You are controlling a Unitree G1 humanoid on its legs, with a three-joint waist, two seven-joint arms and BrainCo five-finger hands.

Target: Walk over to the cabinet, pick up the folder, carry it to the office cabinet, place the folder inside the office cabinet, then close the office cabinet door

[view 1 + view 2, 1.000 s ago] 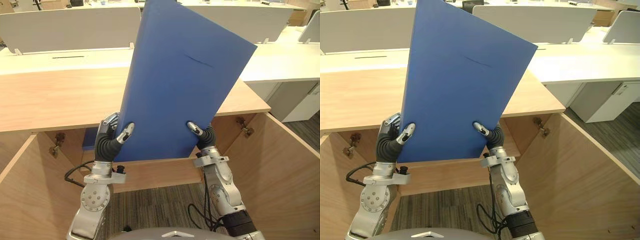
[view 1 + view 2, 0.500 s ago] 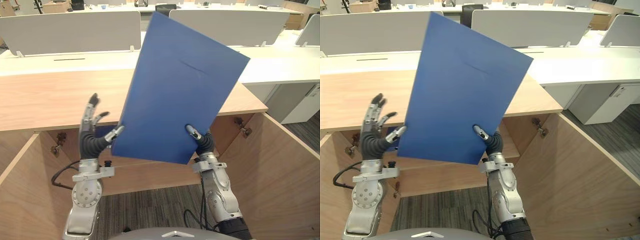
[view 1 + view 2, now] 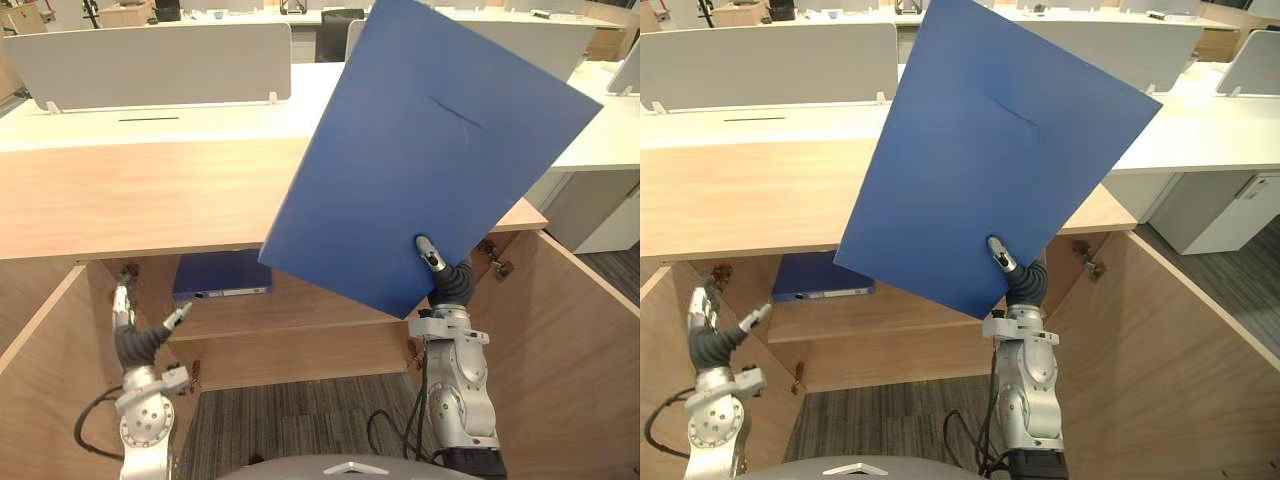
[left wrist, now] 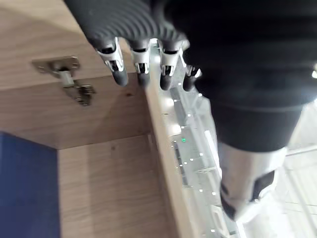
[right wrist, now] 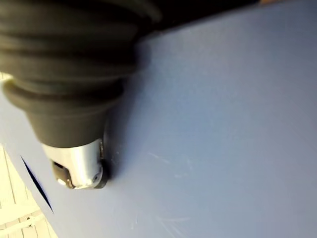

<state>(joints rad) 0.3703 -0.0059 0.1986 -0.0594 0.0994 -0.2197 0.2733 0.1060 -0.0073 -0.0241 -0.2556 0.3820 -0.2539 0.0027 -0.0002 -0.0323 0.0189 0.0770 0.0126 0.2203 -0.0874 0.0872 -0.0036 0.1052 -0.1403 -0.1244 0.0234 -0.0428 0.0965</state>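
A large flat blue folder was held high and tilted above the light wooden office cabinet, with its upper edge reaching toward the white desks on the far side. The right hand carried it by the lower near corner, its thumb pressed on the near face and its other fingers hidden behind the sheet. The left hand was low on the left, beside the open left cabinet door, with fingers straight, thumb apart and nothing in it.

Inside the cabinet, a second dark blue flat case lay on the left part of the wooden shelf.

The main risk looked to be the grip. One pinch at one corner left most of the folder's weight well away from the hand, so the folder might swing or slide out. On the way down, its lower edge might catch the near edge of the cabinet top or strike the open right door. The raised sheet also hid the right side of the opening, which would make aiming harder. The case already on the shelf left less room on the left.
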